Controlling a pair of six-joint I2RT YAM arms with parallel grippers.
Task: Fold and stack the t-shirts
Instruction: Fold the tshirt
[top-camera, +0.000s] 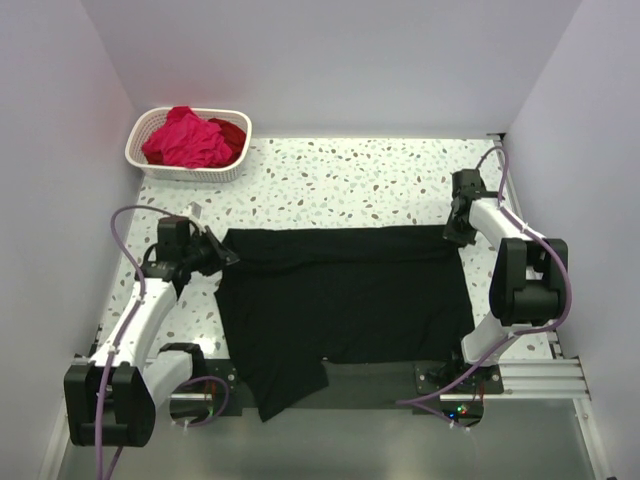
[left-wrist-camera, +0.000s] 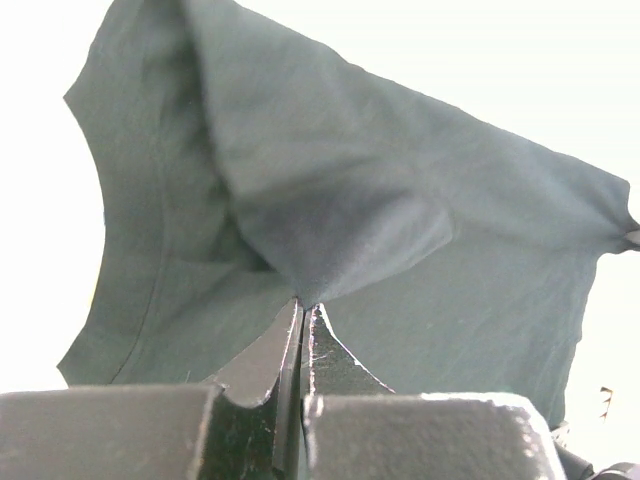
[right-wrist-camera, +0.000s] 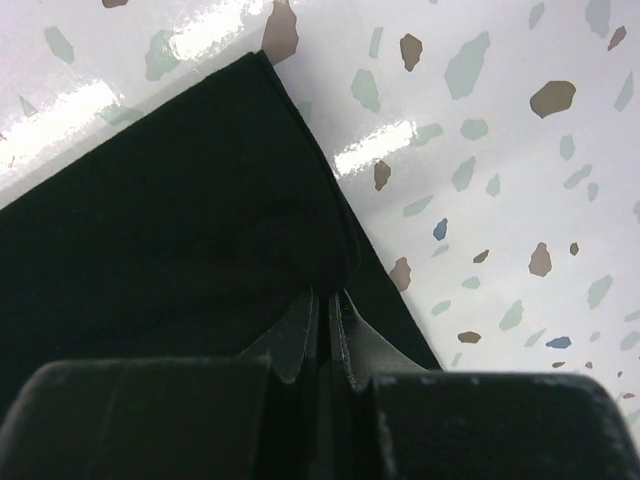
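The left gripper (top-camera: 226, 255) and right gripper (top-camera: 453, 234) each clamp tight on a far corner of the black t-shirt (top-camera: 340, 300), its body lying nearward, stretched between them.

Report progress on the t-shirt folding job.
Done: nothing is stacked yet. In hand: the large plain black cloth t-shirt lies spread on the speckled table, the left end effector and right end effector each pinching a far corner. Left: finishing that fold, then the crumpled magenta-pink cloth shirt and deep red cloth shirt in the white lattice plastic basket.
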